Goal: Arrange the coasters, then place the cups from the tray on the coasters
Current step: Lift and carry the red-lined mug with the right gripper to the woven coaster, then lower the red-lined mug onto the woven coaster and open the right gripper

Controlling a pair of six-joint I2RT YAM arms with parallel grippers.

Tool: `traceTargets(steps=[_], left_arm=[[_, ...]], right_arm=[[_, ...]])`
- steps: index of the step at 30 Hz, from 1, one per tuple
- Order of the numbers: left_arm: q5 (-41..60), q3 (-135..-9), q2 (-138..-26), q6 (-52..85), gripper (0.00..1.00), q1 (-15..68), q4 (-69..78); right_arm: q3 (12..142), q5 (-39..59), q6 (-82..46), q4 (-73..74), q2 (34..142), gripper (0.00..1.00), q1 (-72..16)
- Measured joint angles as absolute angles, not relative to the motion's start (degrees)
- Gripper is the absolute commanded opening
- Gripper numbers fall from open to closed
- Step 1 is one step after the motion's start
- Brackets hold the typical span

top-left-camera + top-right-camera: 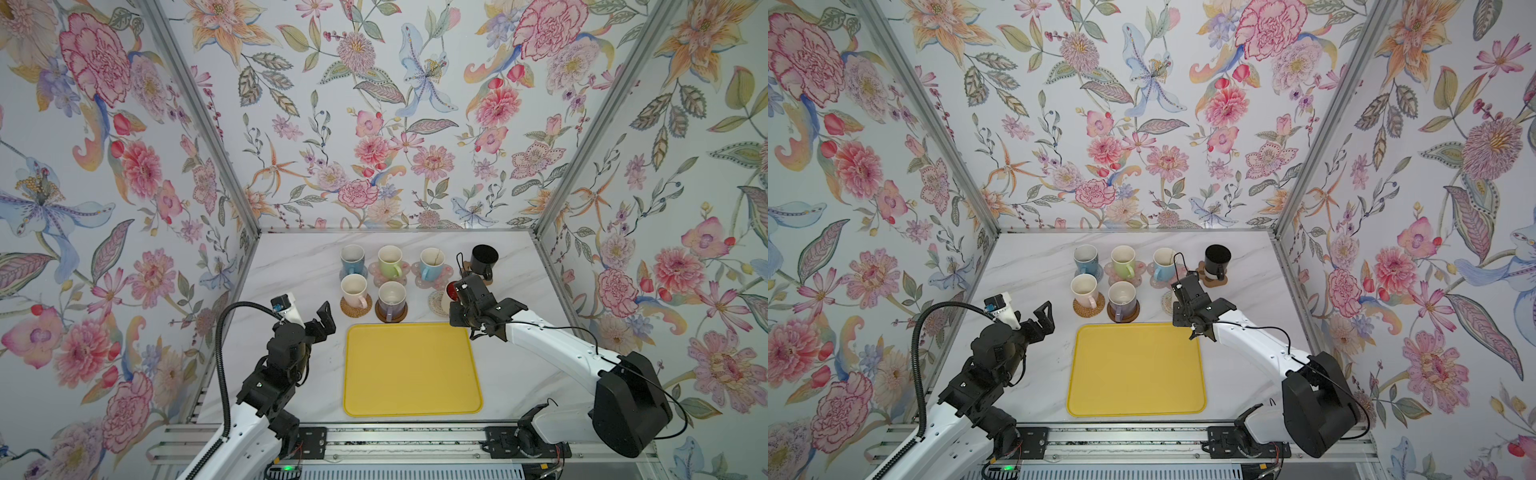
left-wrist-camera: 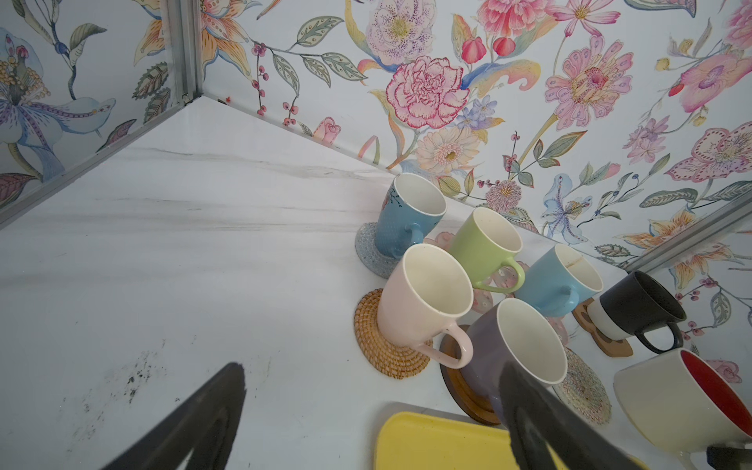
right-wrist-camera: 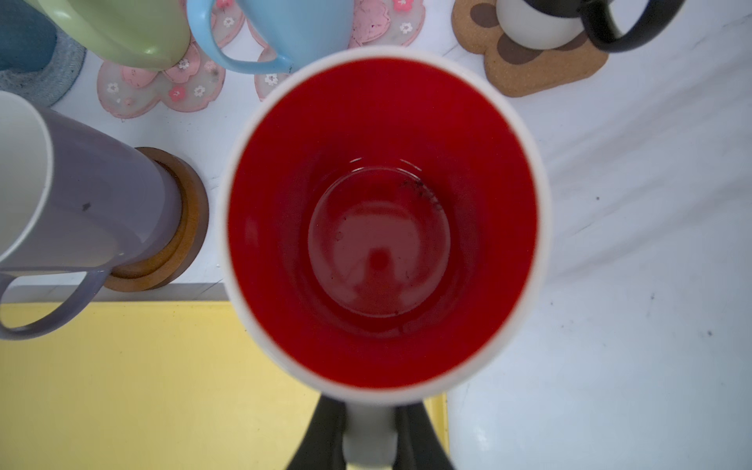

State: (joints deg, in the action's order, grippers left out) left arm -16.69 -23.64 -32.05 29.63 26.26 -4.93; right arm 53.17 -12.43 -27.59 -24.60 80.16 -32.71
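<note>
My right gripper (image 3: pixel 369 439) is shut on the handle of the white cup with red inside (image 3: pixel 380 224), holding it upright by the tray's far right corner. The cup (image 1: pixel 451 289) hangs over the cream rope coaster (image 1: pixel 435 302); whether they touch I cannot tell. The yellow tray (image 1: pixel 411 370) holds nothing. Behind it, a blue cup (image 1: pixel 352 257), green cup (image 1: pixel 390 259), light blue cup (image 1: pixel 430 262), black cup (image 1: pixel 484 257), pale pink cup (image 1: pixel 354 291) and lilac cup (image 1: pixel 391 298) each stand on a coaster. My left gripper (image 1: pixel 320 320) is open, left of the tray's far corner.
Flowered walls with metal posts close in the marble table on three sides. The paw coaster (image 3: pixel 529 69) and black cup sit just beyond the held cup. The lilac cup's handle (image 3: pixel 44 301) reaches over the tray's far rim. Bare marble lies to the far left (image 2: pixel 183 244).
</note>
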Motion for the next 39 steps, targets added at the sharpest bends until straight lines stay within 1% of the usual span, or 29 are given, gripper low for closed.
traceTargets(steps=[8,16,23,39], left_arm=[[-16.7,-23.6,-31.7,29.8,0.99,26.2,-5.5],[-16.7,-23.6,-31.2,29.8,0.99,26.2,-6.5],[-16.8,-23.6,-31.0,29.8,0.99,26.2,-6.5],[-16.8,-23.6,-30.7,29.8,0.99,26.2,-6.5]], right_arm=[[55.2,-11.5,-24.6,-20.4,86.4,0.00,-32.1],[57.0,-11.2,-22.7,-18.5,90.4,0.00,-31.8],[57.0,-11.5,-21.9,-18.0,92.1,0.00,-29.6],[57.0,-10.9,-21.8,-16.7,92.6,0.00,-29.6]])
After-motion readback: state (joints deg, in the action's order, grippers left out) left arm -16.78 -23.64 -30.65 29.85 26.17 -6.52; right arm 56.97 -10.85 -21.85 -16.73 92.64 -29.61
